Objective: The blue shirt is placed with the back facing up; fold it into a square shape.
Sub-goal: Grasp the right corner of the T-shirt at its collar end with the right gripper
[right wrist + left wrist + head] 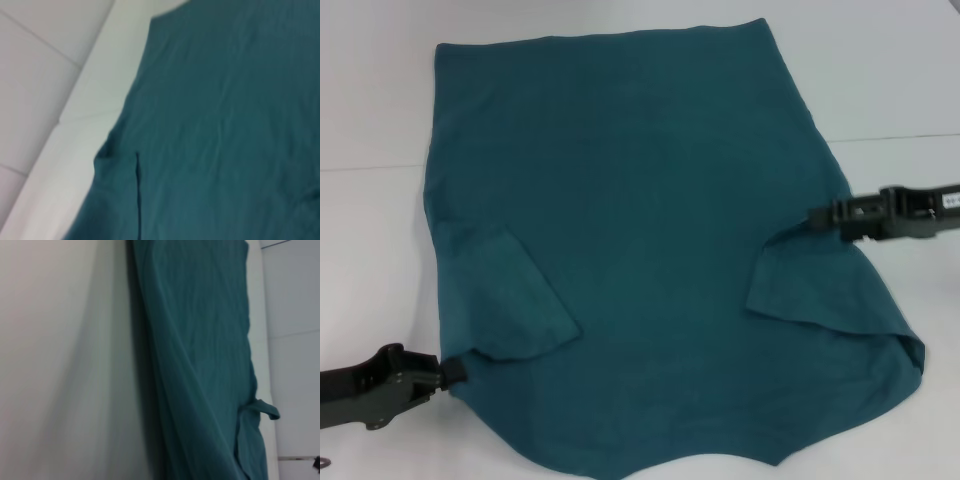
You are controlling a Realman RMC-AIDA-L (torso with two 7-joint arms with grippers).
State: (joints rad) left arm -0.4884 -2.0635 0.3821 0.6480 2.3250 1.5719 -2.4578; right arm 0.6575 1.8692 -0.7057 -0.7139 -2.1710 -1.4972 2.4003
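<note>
- The left gripper (455,370) sits low at the shirt's (640,250) near-left edge, its tip touching the cloth just below the folded-in left sleeve (510,295). Its fingers are pinching the edge.
- The right gripper (817,218) is at the shirt's right edge, its tip in the air above the cloth near the folded-in right sleeve (800,285). Its finger state cannot be told.
- The shirt lies flat on the white table (380,260), plain side up, hem at the far end and the collar end nearest the robot. Both sleeves are already turned inward over the body.
- The step in hand seems to be taking the side edges to fold them toward the middle. Done well, each gripper would catch both layers at the edge, lift only slightly, and move evenly so the sleeves stay tucked and the fold lines run parallel.
- The near-right corner (905,355) looks slightly curled and may need flattening.
</note>
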